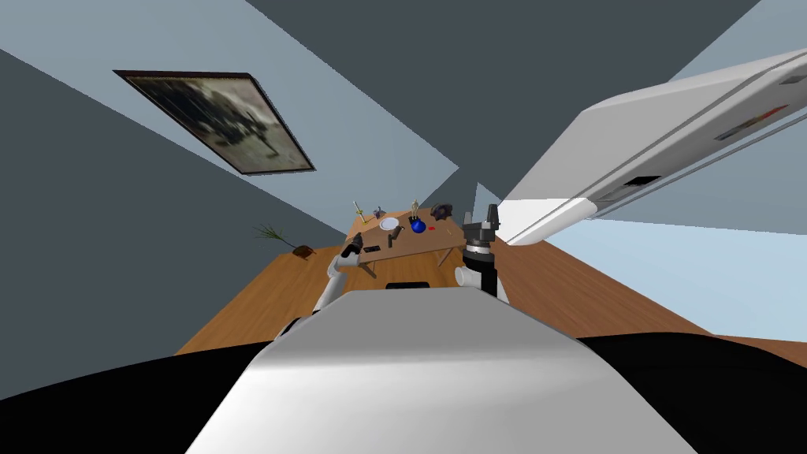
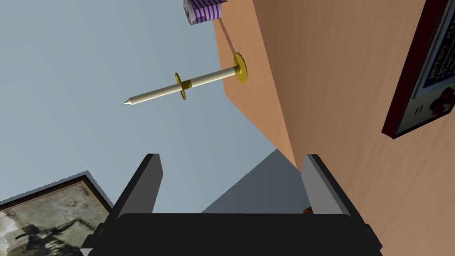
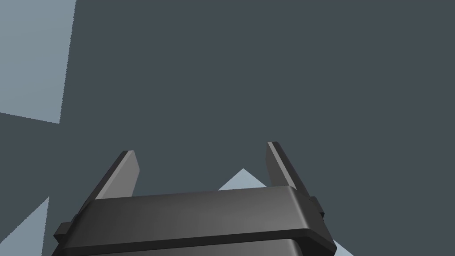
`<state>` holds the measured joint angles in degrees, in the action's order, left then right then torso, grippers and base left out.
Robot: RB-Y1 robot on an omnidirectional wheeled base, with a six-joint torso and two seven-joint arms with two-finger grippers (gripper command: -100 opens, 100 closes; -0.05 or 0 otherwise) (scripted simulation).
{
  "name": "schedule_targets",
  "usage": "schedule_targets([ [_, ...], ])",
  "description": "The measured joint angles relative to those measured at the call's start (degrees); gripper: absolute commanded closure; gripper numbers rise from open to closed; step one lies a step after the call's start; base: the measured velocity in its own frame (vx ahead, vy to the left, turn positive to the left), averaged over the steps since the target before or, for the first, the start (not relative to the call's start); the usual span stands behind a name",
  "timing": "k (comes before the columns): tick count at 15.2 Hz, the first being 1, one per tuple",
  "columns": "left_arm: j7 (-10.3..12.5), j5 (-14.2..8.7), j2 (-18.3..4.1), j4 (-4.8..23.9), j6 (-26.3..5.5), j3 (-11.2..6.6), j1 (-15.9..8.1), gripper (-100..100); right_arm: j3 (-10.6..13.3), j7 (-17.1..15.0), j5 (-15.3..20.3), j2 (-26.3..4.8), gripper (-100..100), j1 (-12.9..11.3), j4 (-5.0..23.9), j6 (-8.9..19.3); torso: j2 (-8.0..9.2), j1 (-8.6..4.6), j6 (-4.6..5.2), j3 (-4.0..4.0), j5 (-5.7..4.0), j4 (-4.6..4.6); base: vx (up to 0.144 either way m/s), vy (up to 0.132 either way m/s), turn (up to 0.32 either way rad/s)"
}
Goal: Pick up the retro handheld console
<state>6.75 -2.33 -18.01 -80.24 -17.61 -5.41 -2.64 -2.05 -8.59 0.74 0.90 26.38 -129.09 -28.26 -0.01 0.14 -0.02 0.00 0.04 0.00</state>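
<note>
The retro handheld console [image 2: 420, 84] lies flat on the wooden table [image 2: 337, 111]; it has a dark red case, a screen and red buttons. In the head view it is a small dark slab [image 1: 371, 249] near the table's front left corner. My left gripper [image 2: 231, 178] is open with nothing between its fingers. It hangs at the table's left edge, and the console is off to the side beyond one finger [image 2: 321, 186]. From the head, that gripper [image 1: 352, 246] sits just left of the console. My right gripper [image 3: 200, 169] is open and empty, raised at the table's right end [image 1: 481, 216].
A candlestick [image 2: 186, 86] on a yellow base and a purple striped can [image 2: 202, 10] stand along the table's left edge. A white plate [image 1: 388, 224], a blue object [image 1: 418, 226] and a dark object [image 1: 441, 211] sit farther back. A large white appliance [image 1: 670, 134] stands at the right.
</note>
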Motion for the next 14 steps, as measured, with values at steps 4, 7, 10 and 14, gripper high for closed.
schedule_targets([
  [4,0.11,-1.00,-0.66,4.88,-3.39,-0.70,-3.26,-100,0.00,0.00,0.00,0.00,0,-0.01,0.00,0.00,0.01,0.04,0.04,0.01,0.00,0.01,-0.016,0.039,-0.110],
  [7,0.16,-1.76,-1.07,9.01,-6.11,-1.19,-5.61,-100,0.00,0.00,0.00,0.00,0,-0.01,0.00,0.00,-0.01,0.06,0.04,0.00,0.01,0.00,-0.011,0.042,-0.093],
  [10,0.26,-2.12,-1.14,12.80,-9.24,-1.81,-7.90,-100,0.00,0.00,0.00,0.00,0,-0.01,0.00,0.00,-0.01,0.06,0.03,-0.01,0.01,0.00,-0.011,0.040,-0.083],
  [14,0.34,-3.11,-1.54,17.85,-13.01,-2.50,-10.59,-100,0.00,0.00,0.00,0.00,0,0.00,0.00,0.00,-0.04,0.05,0.03,-0.02,0.01,-0.01,-0.004,0.036,-0.085],
])
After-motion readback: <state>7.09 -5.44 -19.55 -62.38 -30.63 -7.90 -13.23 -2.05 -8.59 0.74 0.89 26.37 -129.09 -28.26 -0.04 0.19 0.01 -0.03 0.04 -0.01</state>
